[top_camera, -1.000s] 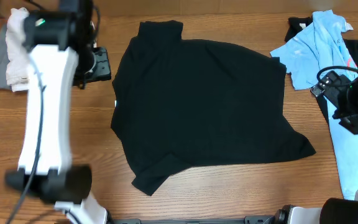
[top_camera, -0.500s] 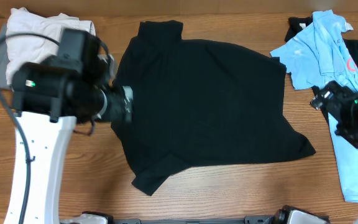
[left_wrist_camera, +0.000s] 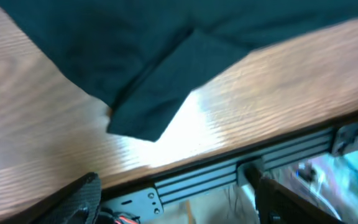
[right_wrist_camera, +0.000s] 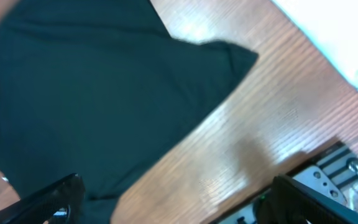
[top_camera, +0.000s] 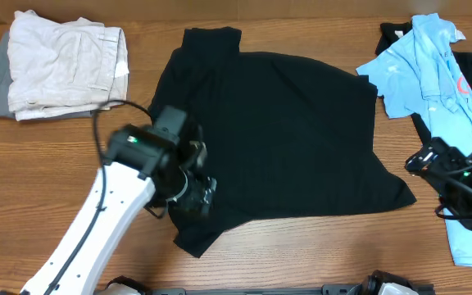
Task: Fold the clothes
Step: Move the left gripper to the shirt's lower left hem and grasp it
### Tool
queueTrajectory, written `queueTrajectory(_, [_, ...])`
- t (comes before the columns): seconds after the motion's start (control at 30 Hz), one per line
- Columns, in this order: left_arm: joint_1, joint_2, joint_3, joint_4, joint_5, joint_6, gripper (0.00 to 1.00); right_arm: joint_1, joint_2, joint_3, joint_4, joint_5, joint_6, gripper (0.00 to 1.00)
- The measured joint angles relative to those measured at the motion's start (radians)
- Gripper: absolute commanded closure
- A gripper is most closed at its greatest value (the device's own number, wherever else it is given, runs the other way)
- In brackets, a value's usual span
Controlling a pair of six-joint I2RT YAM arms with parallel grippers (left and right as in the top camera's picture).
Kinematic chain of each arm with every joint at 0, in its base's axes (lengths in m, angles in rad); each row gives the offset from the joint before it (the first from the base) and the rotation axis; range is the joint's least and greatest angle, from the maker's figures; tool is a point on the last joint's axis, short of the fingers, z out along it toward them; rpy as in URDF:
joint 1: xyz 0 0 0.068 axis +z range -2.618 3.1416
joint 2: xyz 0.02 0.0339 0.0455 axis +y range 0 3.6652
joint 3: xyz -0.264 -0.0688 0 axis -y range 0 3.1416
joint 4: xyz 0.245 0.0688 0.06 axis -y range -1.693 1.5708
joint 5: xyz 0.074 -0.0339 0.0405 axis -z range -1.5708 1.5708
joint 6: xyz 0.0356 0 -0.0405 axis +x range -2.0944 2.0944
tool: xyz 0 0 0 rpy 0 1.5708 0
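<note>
Both gaping, left pincer (left_wrist_camera: 179,199), right pincer (right_wrist_camera: 179,202), black shirt (top_camera: 277,139) spread on wooden table (top_camera: 301,254) (glossy grain)

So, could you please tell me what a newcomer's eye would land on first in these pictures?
The large black short-sleeved shirt spread flat in the middle of the table dominates. The left gripper hangs open over the shirt's near left part, close to the sleeve, and a light blue polo lies crumpled at the far right.
</note>
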Motion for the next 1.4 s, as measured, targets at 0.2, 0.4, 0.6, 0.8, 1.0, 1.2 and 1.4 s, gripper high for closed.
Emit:
queueTrajectory(0.2, [-0.024, 0.003, -0.203, 0.185, 0.051, 0.000, 0.17, 0.000, 0.005, -0.156, 0.085, -0.009, 0.000, 0.00])
queueTrajectory(0.4, [-0.024, 0.045, -0.299, 0.304, 0.066, -0.046, 0.14, 0.000, 0.005, -0.279, 0.156, -0.027, -0.001, 0.00])
queueTrajectory(0.6, [-0.024, 0.125, -0.310, 0.381, 0.066, -0.130, 0.12, 0.000, 0.005, -0.374, 0.234, -0.034, 0.016, 0.00])
queueTrajectory(0.8, [-0.024, 0.158, -0.312, 0.377, 0.073, -0.161, 0.12, 0.000, 0.009, -0.473, 0.376, -0.034, 0.078, 0.00])
queueTrajectory(1.0, [-0.024, 0.158, -0.312, 0.389, 0.072, -0.159, 0.12, 0.000, 0.090, -0.543, 0.473, -0.035, 0.141, 0.00])
queueTrajectory(1.2, [-0.024, 0.158, -0.312, 0.411, 0.037, -0.159, 0.13, 0.000, 0.175, -0.552, 0.494, -0.043, 0.167, 0.00])
queueTrajectory(1.4, [-0.024, 0.158, -0.312, 0.485, 0.000, -0.140, 0.17, 0.000, 0.190, -0.552, 0.499, -0.049, 0.167, 0.00])
